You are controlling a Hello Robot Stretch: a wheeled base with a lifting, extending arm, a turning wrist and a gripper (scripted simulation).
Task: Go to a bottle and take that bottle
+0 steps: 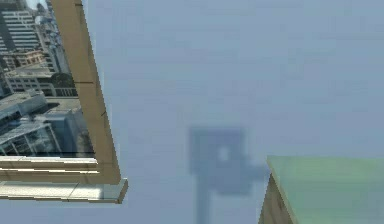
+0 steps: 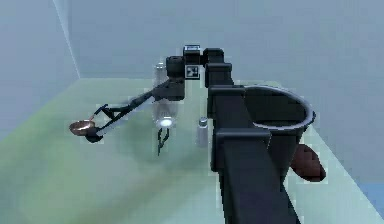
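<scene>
On the pale green tabletop (image 2: 70,175) the dark arm (image 2: 245,150) reaches up the arm side view to its two white marker squares (image 2: 200,55). Left of them is the gripper's dark body, and its thin fingers (image 2: 125,106) run down to the left, so the gripper (image 2: 98,122) ends beside a small brown round thing (image 2: 79,128) on the table. A pale, see-through upright thing (image 2: 163,122), perhaps a bottle, stands by the gripper's body, with thin dark prongs (image 2: 160,146) below it. I cannot tell whether the gripper holds anything.
A dark round pot (image 2: 275,115) stands right of the arm, with a brown thing (image 2: 310,163) beyond it and a small grey shaker (image 2: 203,130) by the arm. Ahead are a wood-framed window (image 1: 90,90) over city buildings, a bare wall and a green-topped table corner (image 1: 330,190).
</scene>
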